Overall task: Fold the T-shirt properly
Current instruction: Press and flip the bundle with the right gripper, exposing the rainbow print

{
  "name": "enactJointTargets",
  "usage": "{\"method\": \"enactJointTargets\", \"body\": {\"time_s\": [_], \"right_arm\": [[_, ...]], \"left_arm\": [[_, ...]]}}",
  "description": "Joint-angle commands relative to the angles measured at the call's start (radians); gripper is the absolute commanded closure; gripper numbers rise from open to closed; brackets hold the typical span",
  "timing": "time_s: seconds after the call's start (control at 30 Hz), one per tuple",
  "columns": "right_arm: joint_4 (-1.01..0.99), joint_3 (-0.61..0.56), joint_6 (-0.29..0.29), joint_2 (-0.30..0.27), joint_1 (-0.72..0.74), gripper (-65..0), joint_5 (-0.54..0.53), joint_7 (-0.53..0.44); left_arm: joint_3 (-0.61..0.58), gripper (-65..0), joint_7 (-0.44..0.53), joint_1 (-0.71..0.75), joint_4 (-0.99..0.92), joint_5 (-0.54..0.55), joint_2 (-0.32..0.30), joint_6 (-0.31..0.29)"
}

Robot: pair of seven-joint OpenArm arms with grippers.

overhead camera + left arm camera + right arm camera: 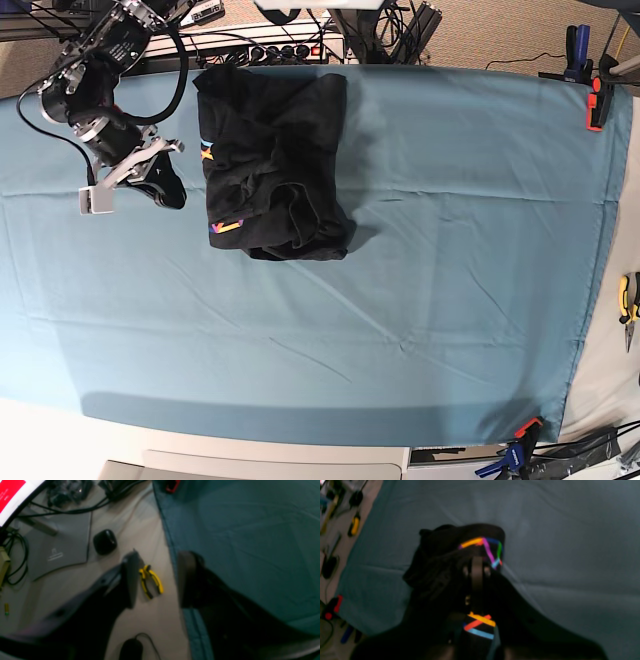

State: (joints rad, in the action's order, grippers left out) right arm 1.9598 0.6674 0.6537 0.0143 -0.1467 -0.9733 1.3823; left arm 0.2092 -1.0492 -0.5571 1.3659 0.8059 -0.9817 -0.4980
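Base view shows the T-shirt (272, 160) bunched on the teal cloth (400, 300); right hand (168, 190) closed and empty beside it, left hand (157, 580) parted, empty.

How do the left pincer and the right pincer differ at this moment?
The left pincer has its jaws standing apart, while the right pincer has its jaws shut together. The left pincer hangs over the edge of the table cloth, with yellow pliers below and no T-shirt in its view. The right pincer sits just beside the T-shirt. Both are dark and hold nothing that shows.
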Motion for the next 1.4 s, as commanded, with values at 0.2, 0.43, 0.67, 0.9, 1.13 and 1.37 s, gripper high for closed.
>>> {"method": "enactJointTargets", "body": {"time_s": [0.2,0.43,0.67,0.9,1.13,1.37], "right_arm": [[-0.182,-0.044,-0.016,-0.007,0.034,0.0,0.018,-0.078],[-0.22,-0.085,-0.015,-0.009,0.081,0.0,0.025,-0.077],[-0.22,-0.086,-0.015,-0.008,0.089,0.0,-0.008,-0.05],[-0.219,-0.187,0.016,-0.006,0.088,0.0,-0.122,0.014],[-0.219,-0.467,0.015,-0.006,0.088,0.0,-0.048,0.014],[-0.219,-0.713,0.014,-0.006,0.088,0.0,-0.048,0.014]], "left_arm": [[0.011,-7.3,0.024,-0.024,0.011,0.01,-0.029,0.0],[0.011,0.0,-0.035,-0.019,0.011,0.108,-0.024,-0.003],[0.011,0.0,-0.035,0.015,0.011,0.115,0.005,-0.023],[0.011,0.0,-0.029,0.033,0.011,0.115,0.018,-0.027],[0.011,0.0,-0.028,0.034,0.011,0.114,0.018,-0.026],[0.011,0.0,-0.028,0.034,0.011,0.113,0.018,-0.027]]}}
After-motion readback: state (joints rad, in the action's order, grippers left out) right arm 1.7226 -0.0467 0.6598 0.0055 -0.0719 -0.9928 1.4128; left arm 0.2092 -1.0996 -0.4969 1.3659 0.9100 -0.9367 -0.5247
